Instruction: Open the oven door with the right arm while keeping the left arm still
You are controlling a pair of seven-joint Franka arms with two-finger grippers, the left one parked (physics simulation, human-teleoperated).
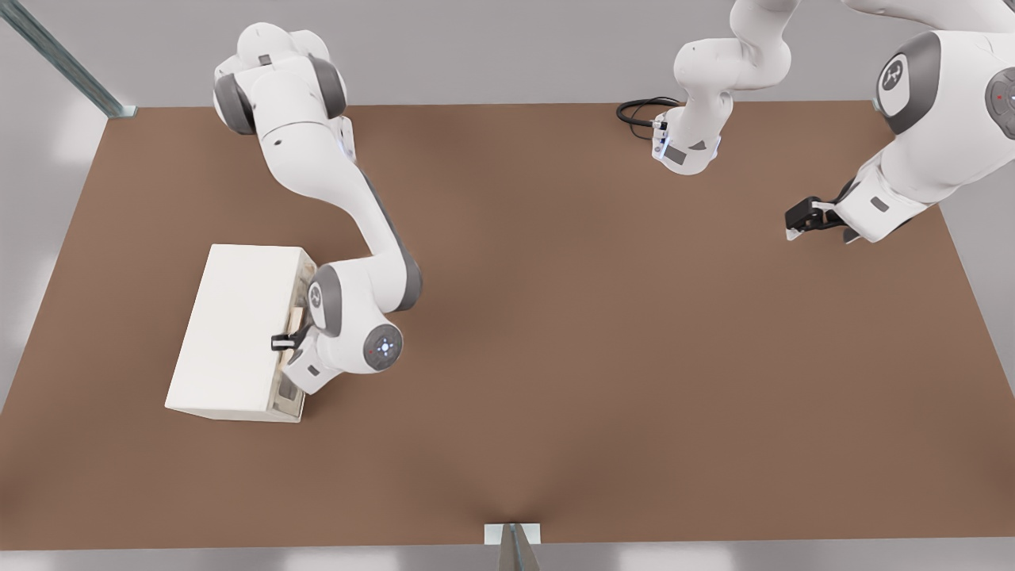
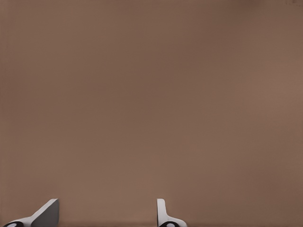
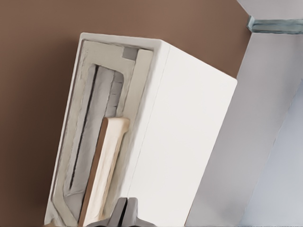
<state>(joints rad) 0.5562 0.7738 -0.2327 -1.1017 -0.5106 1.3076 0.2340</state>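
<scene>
Now we rest our tool (image 1: 282, 342), fingers pressed together, beside the oven door (image 3: 90, 142) handle (image 3: 105, 165), ready to hook it open.

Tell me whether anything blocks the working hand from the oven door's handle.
Nothing visible does. The hand sits right at the oven door, beside its beige handle, with no object between them.
</scene>
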